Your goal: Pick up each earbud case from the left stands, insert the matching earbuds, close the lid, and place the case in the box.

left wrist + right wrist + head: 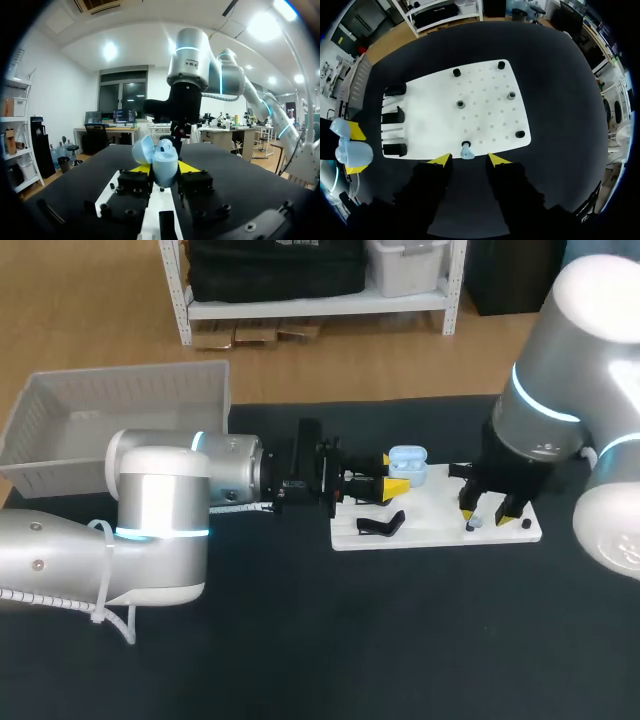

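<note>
Waiting at the back left is the big grey box (120,405), with the white board (440,532) in the middle of the table (300,640). The left gripper (165,169) pinches the light blue case (162,159) from both sides, lid open, above the board. It looks light and slippery, so hold its round body, not the lid. The right gripper (468,159) has its fingers apart around a tiny earbud (466,151), not touching.

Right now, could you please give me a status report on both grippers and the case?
Left gripper jaws shut on light-blue earbud case, lid open. Right gripper jaws open over blue earbud at edge of white board. No obstruction seen.
</note>
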